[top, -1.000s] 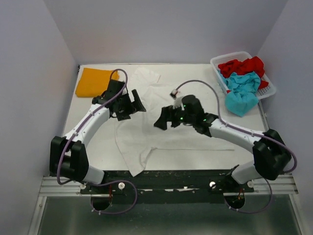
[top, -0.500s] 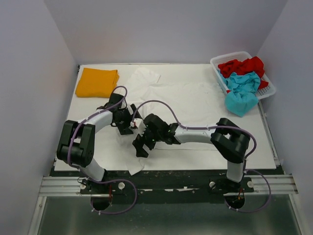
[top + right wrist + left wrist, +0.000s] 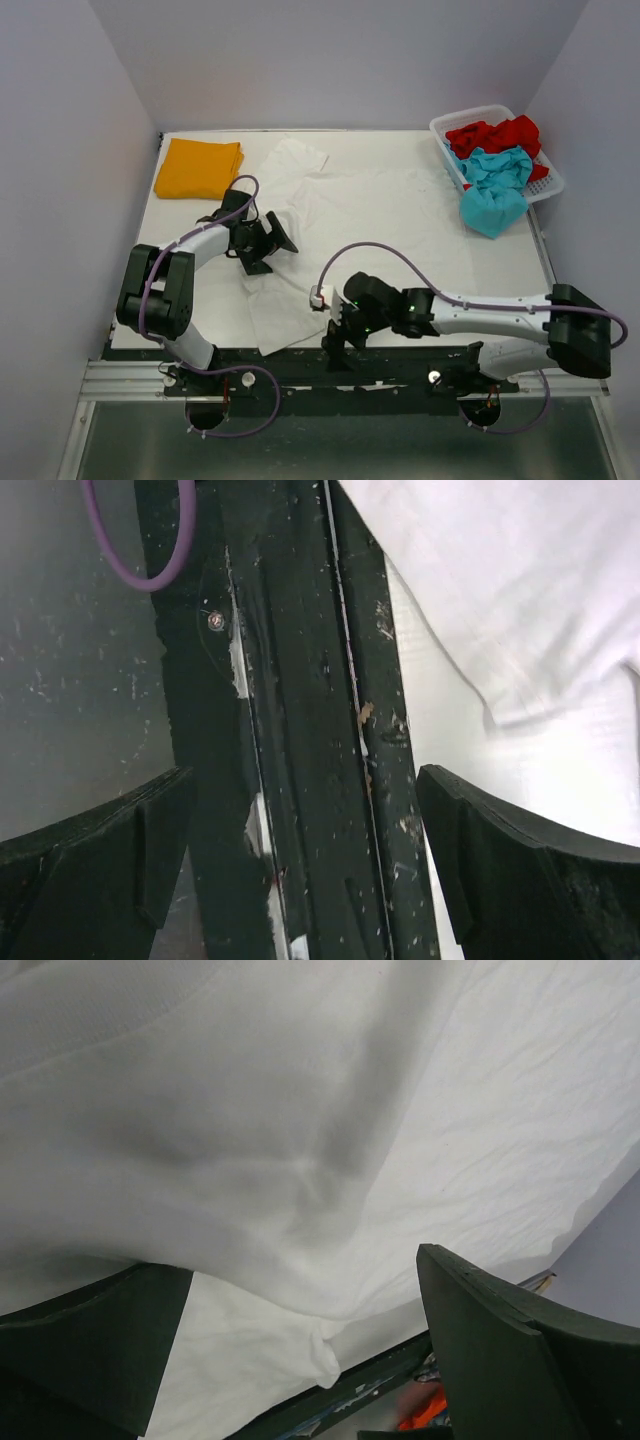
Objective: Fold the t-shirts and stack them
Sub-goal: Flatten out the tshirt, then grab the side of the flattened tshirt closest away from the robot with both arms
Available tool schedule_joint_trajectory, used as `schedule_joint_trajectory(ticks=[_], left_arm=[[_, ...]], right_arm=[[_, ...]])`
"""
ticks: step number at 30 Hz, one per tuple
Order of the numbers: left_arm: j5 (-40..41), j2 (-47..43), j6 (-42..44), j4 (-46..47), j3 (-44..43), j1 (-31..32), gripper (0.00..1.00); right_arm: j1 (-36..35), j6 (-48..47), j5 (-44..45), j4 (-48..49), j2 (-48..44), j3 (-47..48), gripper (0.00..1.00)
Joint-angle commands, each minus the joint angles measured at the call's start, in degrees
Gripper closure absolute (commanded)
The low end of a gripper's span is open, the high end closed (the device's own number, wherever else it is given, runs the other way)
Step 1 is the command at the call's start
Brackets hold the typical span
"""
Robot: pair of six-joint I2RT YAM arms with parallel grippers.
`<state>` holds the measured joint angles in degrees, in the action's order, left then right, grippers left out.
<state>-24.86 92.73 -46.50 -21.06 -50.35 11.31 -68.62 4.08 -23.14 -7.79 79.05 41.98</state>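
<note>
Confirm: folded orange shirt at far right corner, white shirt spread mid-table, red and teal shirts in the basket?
No: the top view shows the orange shirt at the far left corner. White shirt, red shirt, teal shirt and basket are as stated.

A flat white tabletop (image 3: pixel 525 255) fills the middle of a booth closed in by three plain, pale lilac-grey walls: a back wall (image 3: pixel 340 60), a left wall (image 3: pixel 60 200) and a right wall (image 3: pixel 600 150). A scuffed black metal rail (image 3: pixel 300 370) runs along the table's near edge, with a ribbed aluminium bar (image 3: pixel 120 378) beside it. Below lies a speckled grey floor (image 3: pixel 350 440). The light is soft and even.
</note>
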Motion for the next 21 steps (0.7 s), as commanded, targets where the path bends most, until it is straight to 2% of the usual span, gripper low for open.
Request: schedule_joint_trajectory(ticks=[1,3,4,5,7,11,16,21], left_arm=[[5.3,0.4,2.9,-2.2,0.3,-0.3,0.01],[5.9,-2.2,3.4,-3.0,0.4,-0.1,0.01],[6.7,-4.3,3.6,-3.9,0.5,0.3,0.02],[8.4,-6.3,3.8,-5.3,0.4,1.0,0.02],[12.9,-11.5,3.7,-8.9,0.3,3.3,0.02],[22.5,-22.9,0.4,-16.7,3.2,10.0,0.01],[27.4,-34.8,-7.0,-23.9,11.5,19.8,0.02],[30.3,-38.9,-16.6,-33.0,16.2,33.6,0.02]], right_arm=[[0.0,5.9,7.0,-0.9,-9.2,-3.4,0.0],[0.1,9.1,15.4,1.7,-12.3,-3.7,0.0],[0.1,12.7,23.8,2.4,-12.9,-3.3,0.0],[0.5,15.3,31.2,2.2,-13.0,-2.5,0.0],[3.2,21.9,39.6,-0.4,-12.3,-0.4,0.0],[21.3,35.4,31.6,-6.5,-10.8,1.8,0.0],[29.8,41.8,44.4,-14.2,-12.5,1.6,0.0],[41.4,43.4,41.5,-15.3,-14.8,-1.6,0.0]])
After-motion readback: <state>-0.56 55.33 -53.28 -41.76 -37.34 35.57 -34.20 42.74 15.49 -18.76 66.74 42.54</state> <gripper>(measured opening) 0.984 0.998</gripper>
